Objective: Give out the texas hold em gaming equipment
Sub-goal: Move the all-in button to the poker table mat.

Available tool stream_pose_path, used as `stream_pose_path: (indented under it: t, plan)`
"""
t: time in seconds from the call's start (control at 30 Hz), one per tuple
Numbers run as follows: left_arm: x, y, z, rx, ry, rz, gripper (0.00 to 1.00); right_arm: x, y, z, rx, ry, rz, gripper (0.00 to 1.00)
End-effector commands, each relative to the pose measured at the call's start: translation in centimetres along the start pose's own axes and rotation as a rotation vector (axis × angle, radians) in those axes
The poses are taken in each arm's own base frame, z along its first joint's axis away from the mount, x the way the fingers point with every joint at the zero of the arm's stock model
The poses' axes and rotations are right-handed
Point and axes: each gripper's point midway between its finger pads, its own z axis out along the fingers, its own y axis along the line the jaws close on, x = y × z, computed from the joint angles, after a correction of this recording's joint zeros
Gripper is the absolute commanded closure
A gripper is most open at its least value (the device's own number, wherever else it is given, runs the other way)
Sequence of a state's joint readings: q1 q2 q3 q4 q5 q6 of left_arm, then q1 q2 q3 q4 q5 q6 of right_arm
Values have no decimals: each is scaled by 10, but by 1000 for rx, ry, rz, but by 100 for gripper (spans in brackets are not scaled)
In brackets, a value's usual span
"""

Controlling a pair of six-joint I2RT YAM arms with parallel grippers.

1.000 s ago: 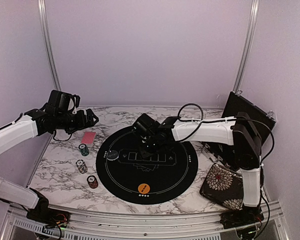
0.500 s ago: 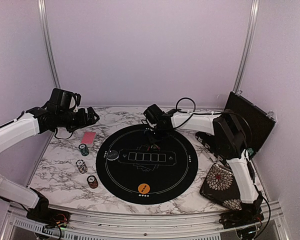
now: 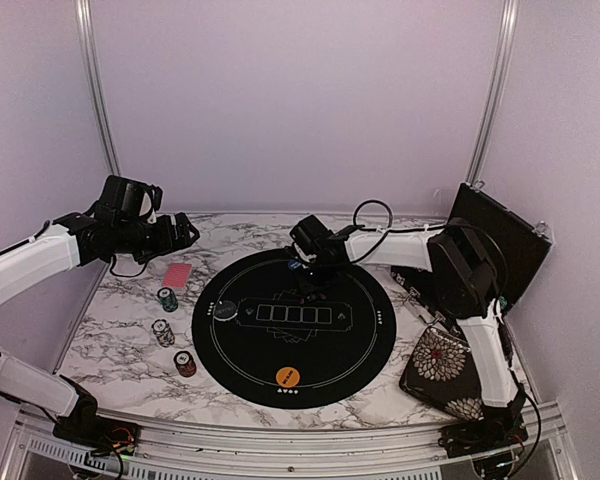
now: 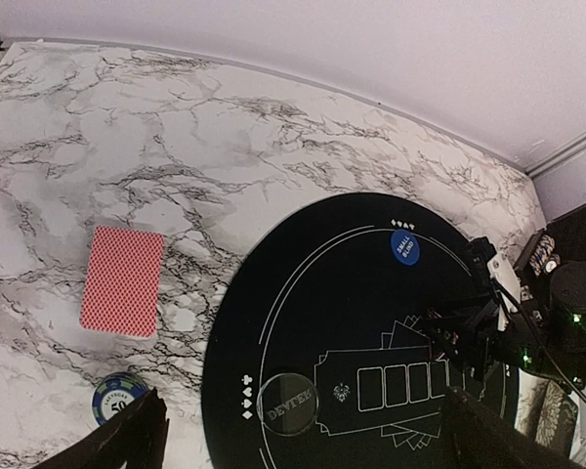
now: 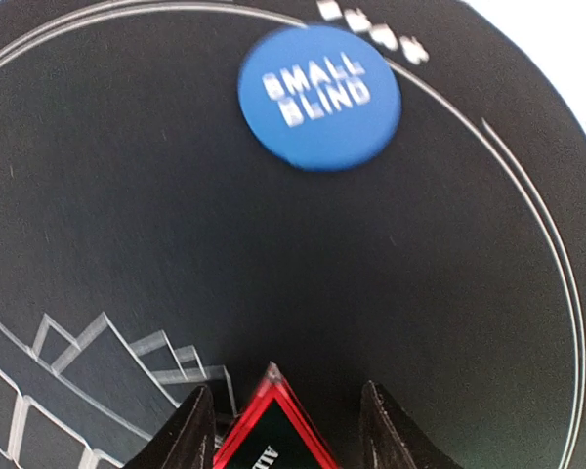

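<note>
My right gripper (image 3: pixel 315 275) hovers over the far part of the round black mat (image 3: pixel 360 350). It is shut on a small red-edged black triangle (image 5: pixel 273 430), whose tip pokes out between the fingers. Just beyond it lies the blue "small blind" disc (image 5: pixel 319 96) (image 4: pixel 404 246). My left gripper (image 3: pixel 180 232) (image 4: pixel 303 396) hangs wide open and empty above the table's left side. Below it lie a pink-red-backed card (image 3: pixel 179 273) (image 4: pixel 123 280) and three chip stacks (image 3: pixel 168 298) (image 3: pixel 163 332) (image 3: pixel 185 363). A dark dealer disc (image 3: pixel 225 311) and an orange disc (image 3: pixel 288 377) sit on the mat.
A floral square pouch (image 3: pixel 445 370) lies at the near right. A black case (image 3: pixel 500 245) stands open against the right wall. The mat fills the middle of the marble tabletop (image 3: pixel 120 340), and walls close in left, back and right.
My right gripper has swung from the mat's middle to its far part, by the blue disc, carrying the triangle. The left arm has hardly moved.
</note>
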State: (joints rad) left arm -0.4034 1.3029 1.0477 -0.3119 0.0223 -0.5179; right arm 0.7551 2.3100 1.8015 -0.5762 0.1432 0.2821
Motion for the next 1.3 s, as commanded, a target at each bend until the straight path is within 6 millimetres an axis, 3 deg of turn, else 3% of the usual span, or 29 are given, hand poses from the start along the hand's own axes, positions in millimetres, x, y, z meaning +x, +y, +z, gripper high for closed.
stream_pose_path:
  t: [0.0,0.37,0.53,0.67,0.87,1.13,1.27]
  plan:
    - [-10,-2,0,4,-23,-17,1,33,-17,-11,67,58,1,52]
    - [-6,-3,3,11,-10,-29,1,113,-50,-46,106,115,97,52]
    - [-5,-4,5,18,-3,-31,1,138,-59,-58,118,134,136,52]
    - [-5,-4,5,18,-3,-32,1,150,-52,-68,85,139,158,52]
    - [-4,-5,7,22,-1,-32,1,159,-29,-71,76,158,113,52]
    - [-6,-4,4,18,-11,-24,1,154,-38,-86,109,129,122,52]
    - [-5,-3,3,15,-8,-23,1,138,-39,-89,109,100,113,51]
